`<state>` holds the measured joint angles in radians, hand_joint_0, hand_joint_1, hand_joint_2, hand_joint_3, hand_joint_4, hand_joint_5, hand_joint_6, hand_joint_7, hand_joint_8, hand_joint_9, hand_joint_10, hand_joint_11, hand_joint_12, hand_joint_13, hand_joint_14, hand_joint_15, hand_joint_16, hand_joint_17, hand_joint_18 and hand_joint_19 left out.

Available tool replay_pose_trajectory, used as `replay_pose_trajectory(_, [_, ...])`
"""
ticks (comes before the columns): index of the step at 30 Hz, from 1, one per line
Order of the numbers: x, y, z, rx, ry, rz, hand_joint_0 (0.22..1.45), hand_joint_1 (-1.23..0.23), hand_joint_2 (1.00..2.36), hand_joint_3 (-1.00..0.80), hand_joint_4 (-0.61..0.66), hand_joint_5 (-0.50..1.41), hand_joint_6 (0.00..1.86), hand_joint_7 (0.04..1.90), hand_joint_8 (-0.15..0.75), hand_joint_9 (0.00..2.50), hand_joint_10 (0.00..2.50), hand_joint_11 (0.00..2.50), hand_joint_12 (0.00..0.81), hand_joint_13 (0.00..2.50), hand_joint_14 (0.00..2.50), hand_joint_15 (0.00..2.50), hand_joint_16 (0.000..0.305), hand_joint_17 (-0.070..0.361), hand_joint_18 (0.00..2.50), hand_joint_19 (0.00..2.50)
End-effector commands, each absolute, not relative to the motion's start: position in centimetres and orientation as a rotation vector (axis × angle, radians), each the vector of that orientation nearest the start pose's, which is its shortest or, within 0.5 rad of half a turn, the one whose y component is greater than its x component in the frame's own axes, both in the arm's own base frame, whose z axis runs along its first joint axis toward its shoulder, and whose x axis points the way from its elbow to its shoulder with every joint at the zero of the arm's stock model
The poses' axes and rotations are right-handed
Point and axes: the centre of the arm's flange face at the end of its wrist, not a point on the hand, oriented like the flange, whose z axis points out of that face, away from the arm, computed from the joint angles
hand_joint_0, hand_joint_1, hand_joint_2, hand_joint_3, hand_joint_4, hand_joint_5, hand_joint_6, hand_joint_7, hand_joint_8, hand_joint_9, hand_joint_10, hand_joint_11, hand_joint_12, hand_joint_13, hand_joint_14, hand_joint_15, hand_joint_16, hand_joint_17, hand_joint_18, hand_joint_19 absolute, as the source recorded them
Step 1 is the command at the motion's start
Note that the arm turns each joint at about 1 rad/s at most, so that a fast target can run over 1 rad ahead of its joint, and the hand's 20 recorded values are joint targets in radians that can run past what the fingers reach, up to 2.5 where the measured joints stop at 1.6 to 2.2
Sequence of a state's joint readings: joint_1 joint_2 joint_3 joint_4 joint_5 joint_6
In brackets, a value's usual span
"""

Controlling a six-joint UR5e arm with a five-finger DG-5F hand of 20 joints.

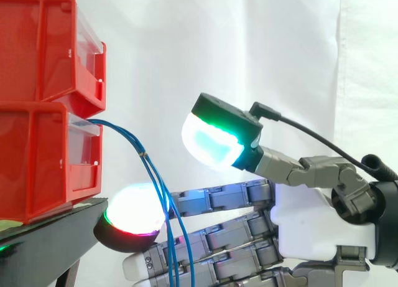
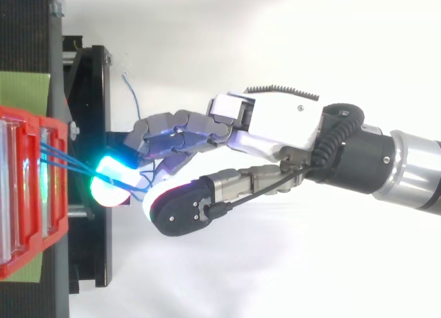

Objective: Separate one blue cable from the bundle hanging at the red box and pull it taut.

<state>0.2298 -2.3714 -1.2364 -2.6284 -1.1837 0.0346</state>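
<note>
A bundle of thin blue cables [image 1: 138, 147] leaves the front of the lower red bin [image 1: 37, 162], arches out and drops straight down. In the top view the cables [image 2: 69, 163] run from the bin [image 2: 58, 194] to my hand [image 2: 275, 125]. The hand [image 1: 311, 231] reaches in from the right with its fingers stretched level towards the bin. The cables hang across the front of those fingers, just behind a glowing white fingertip [image 1: 134, 215]. The thumb [image 1: 214, 144] is raised well above the fingers and clear of the cables. Nothing is pinched, and the hand is open.
A second red bin [image 1: 43, 50] is stacked on the lower one. Both stand on a black stand [image 1: 62, 228] whose edge lies just in front of my fingertips. A loose blue cable end [image 2: 131, 90] curls beside the stand. A white curtain hangs behind.
</note>
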Motion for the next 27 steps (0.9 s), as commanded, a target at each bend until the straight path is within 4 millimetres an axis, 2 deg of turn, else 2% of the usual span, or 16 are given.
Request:
replay_pose_trajectory(1, [77.22,0.96,18.76,1.29,1.022,1.187,0.55,-0.55,1.0,-0.5,0.28,-0.19,0.5,0.85,0.28,0.6,0.01,0.32,0.342,0.47,0.01,0.22,0.049,0.11,0.56,0.52])
replay_pose_trajectory(15, [77.46,1.27,18.9,1.276,1.005,1.207,0.58,-0.58,1.0,-0.48,0.29,-0.17,0.5,0.89,0.277,0.63,0.01,0.32,0.334,0.5,0.01,0.23,0.048,0.108,0.58,0.53])
replay_pose_trajectory(21, [77.54,1.3,19.09,1.265,0.997,1.213,0.6,-0.5,1.01,-0.43,0.29,-0.15,0.5,0.98,0.284,0.67,0.01,0.34,0.328,0.53,0.01,0.25,0.047,0.106,0.6,0.54])
replay_pose_trajectory(27, [77.6,1.31,19.04,1.259,0.997,1.212,0.62,-0.47,1.01,-0.41,0.24,-0.12,0.5,1.14,0.286,0.7,0.01,0.35,0.329,0.56,0.01,0.26,0.047,0.106,0.61,0.53])
